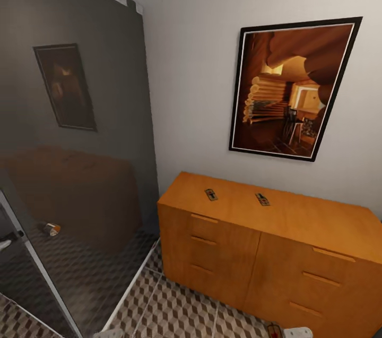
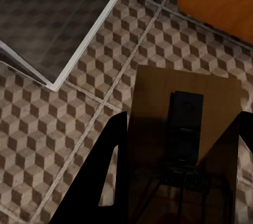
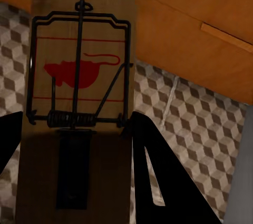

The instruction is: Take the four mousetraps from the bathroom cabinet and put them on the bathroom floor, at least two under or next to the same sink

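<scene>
each pincer, left (image 2: 176, 182) and right (image 3: 74, 171), grips a mousetrap (image 3: 79, 92) above the bathroom floor (image 2: 63, 129) beside the cabinet (image 1: 276, 242); releasing here risks both landing far from any sink.

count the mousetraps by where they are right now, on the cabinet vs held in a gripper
On the cabinet: 2, one mousetrap and another
In the left gripper: 1
In the right gripper: 1
Total: 4
</scene>
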